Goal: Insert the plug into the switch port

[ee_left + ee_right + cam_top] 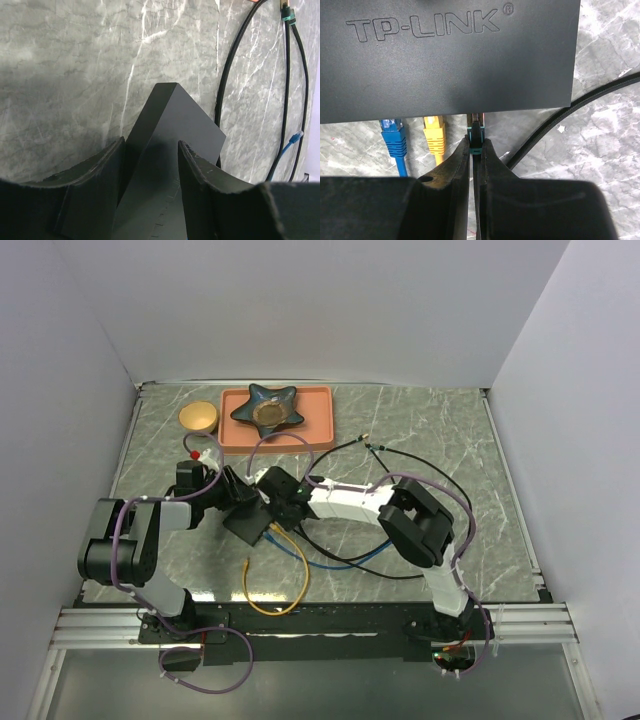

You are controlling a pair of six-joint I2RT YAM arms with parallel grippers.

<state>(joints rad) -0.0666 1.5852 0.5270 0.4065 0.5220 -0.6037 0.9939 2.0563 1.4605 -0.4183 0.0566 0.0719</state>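
Right gripper (pixel 472 144): jaws pressed together, pinching the plug (pixel 476 129) by its teal boot. Plug nose meets the socket edge of the switch port (pixel 450 60), at 12 o'clock from the fingertips. Can't tell if it's seated.

Left gripper (pixel 150 147): fingers partly spread, straddling one end of the switch port. Can't tell whether the pads actually bear on it.

In the top view the switch port sits left of table centre, between the two grippers.

Counts:
- 1 switch port.
- 3 plugs at its socket edge: the pinched one, plus yellow plug (pixel 435 134) and blue plug (pixel 395 139) at its 9 o'clock.
- 1 black cable (pixel 560 117) at its 2 o'clock.
- 1 orange-pink tray (pixel 318 428) at 12 o'clock from the switch port, with 1 star-shaped dish (pixel 272 408) in it.
- 1 yellow bowl (pixel 198 417) just beside the tray, at its 9 o'clock.
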